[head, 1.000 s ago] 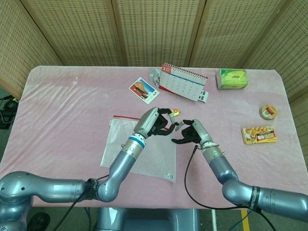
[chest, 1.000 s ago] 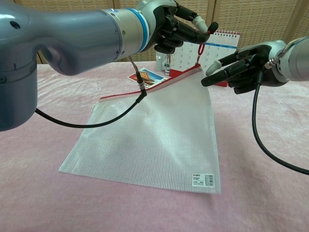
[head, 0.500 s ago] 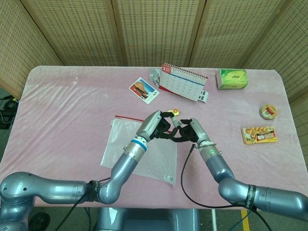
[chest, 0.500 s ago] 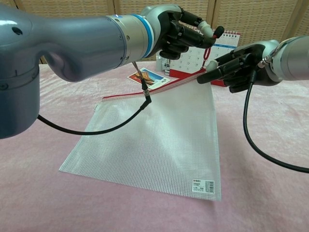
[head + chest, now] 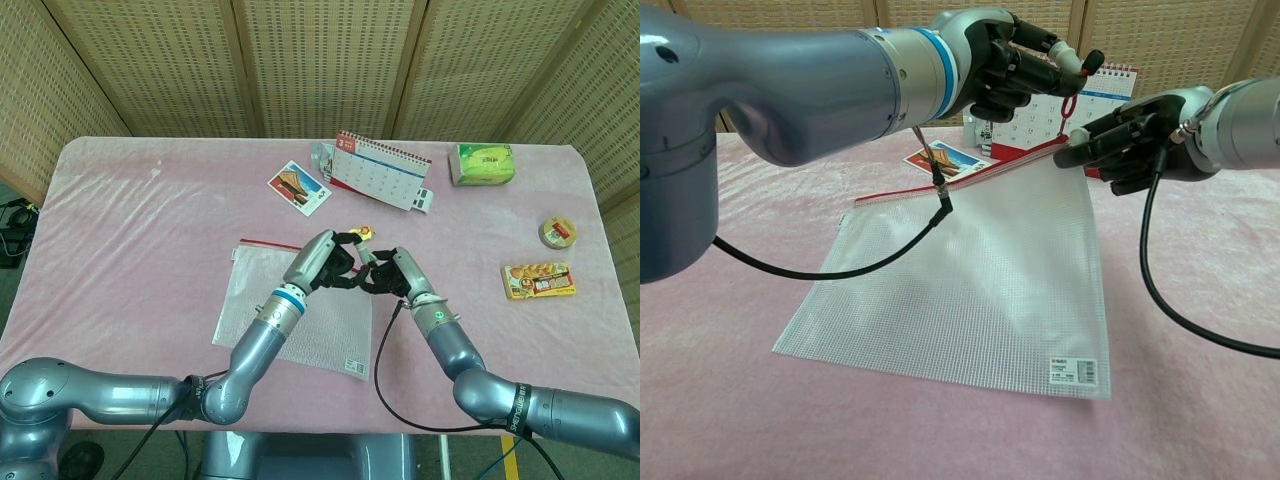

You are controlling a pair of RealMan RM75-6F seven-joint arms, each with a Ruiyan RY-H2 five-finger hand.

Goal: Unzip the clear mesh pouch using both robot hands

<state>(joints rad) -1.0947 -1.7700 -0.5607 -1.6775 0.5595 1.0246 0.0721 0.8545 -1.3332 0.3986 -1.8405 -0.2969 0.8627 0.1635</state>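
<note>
Mesh pouch (image 5: 970, 290) tilted, zipper edge raised, left robot hand (image 5: 1015, 65) pinching pull, right robot hand (image 5: 1130, 135) gripping corner

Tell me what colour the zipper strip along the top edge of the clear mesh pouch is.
Red; the zipper strip shows best in the chest view.

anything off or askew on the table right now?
Only the mesh pouch: its zipper corner is lifted off the table, the left hand holding the red pull loop, the right hand at that corner. Nothing spilled or damaged.

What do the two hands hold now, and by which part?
Left hand pinches the red zipper pull loop; right hand grips the clear mesh pouch at its red zipper corner.
</note>
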